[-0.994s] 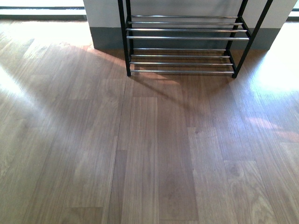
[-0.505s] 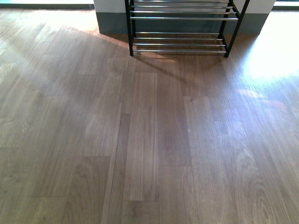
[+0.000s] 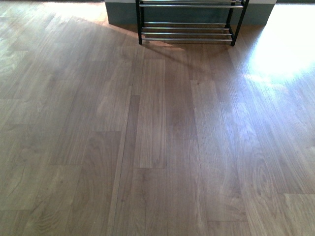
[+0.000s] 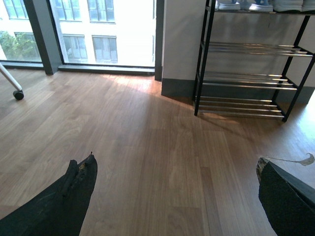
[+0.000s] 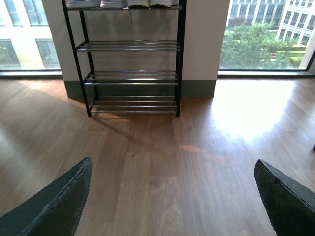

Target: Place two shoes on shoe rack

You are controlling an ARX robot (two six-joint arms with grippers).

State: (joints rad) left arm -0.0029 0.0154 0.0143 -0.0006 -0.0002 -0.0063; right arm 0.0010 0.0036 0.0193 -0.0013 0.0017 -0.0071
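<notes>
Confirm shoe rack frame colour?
Black frame, chrome rods on the shoe rack; clearest in right wrist view.

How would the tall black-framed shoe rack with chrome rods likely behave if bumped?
The black metal-framed shoe rack with chrome rods looks light: thin open frame, bare lower tiers. Shoes sit only on top, so it may be top-heavy. On the smooth wooden floor, it might slide.

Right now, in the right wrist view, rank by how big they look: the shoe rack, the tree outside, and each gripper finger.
1. Shoe rack, largest.
2. Tree outside the window.
3. The two fingers look alike, so I won't rank them; both are cropped and close to the camera, so their size is unsure.
</notes>
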